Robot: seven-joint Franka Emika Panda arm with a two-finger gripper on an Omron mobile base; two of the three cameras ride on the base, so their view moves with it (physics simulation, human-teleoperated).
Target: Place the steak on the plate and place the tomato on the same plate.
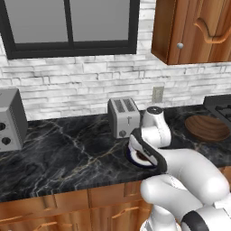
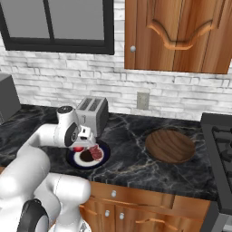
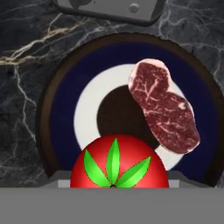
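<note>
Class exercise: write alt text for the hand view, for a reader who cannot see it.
A red tomato with a green leafy top sits at the bottom of the picture, above a round plate with a navy rim. A raw steak already lies on the plate, which rests on a dark marble counter.

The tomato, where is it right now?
In the hand view the tomato sits at the bottom, held in the gripper above the plate, beside the steak that lies on it.
</note>
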